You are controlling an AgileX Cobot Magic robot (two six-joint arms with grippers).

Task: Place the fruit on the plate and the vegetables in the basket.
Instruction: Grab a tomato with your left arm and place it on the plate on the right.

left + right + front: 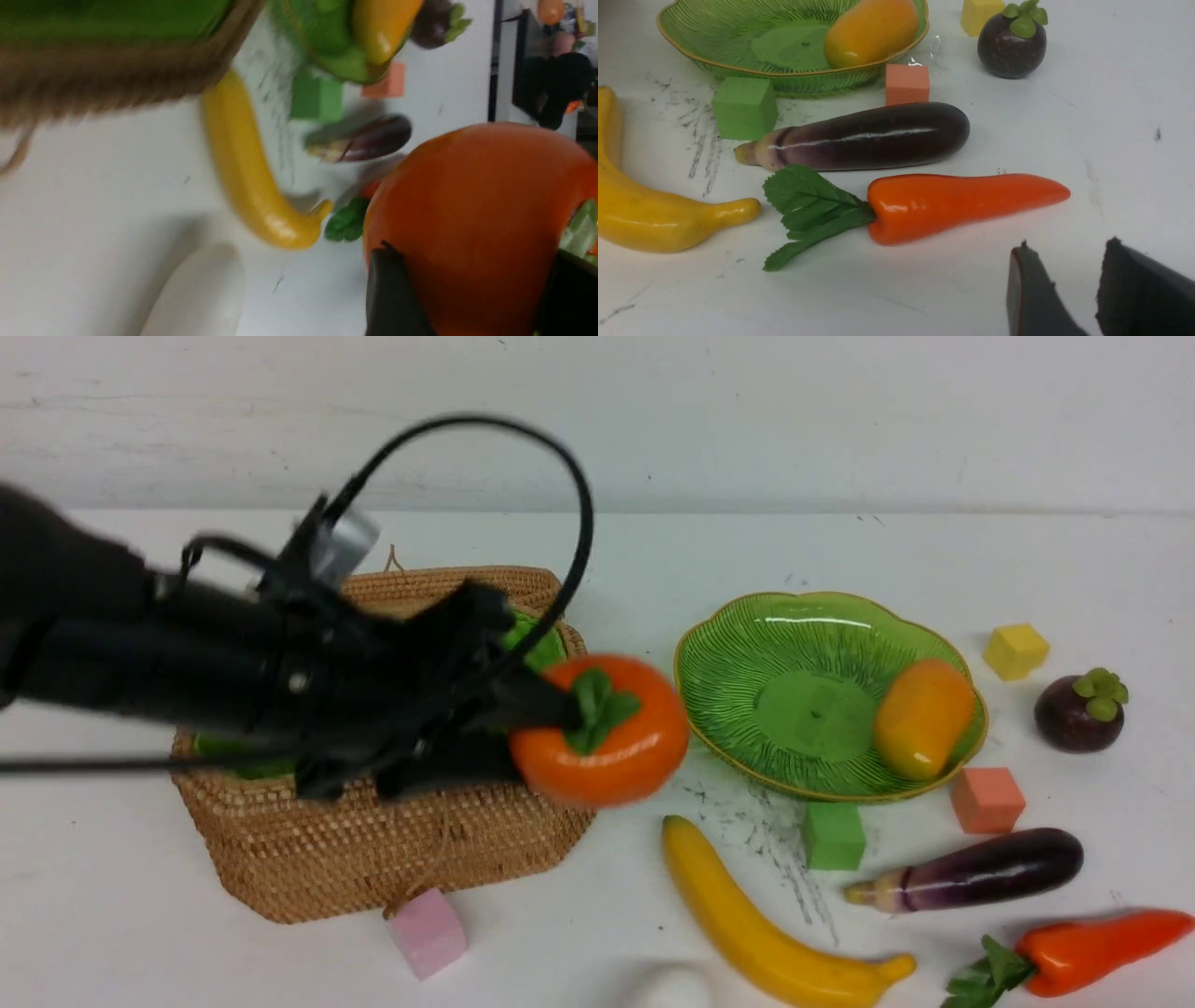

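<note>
My right gripper (1069, 261) hangs nearest of all, well on the near side of the plate (747, 644), jaws a little apart with nothing between them. The white vegetable (670, 989), banana (766, 933) and pepper (1097, 947) lie nearer than the plate, the eggplant (980, 870) closer in front of it. My left gripper (537, 739) clamps the persimmon (602, 733), raised just left of the plate. The mango (922, 719) lies in the plate, the mangosteen (1078, 711) right of it, the basket (373, 849) left of it.
</note>
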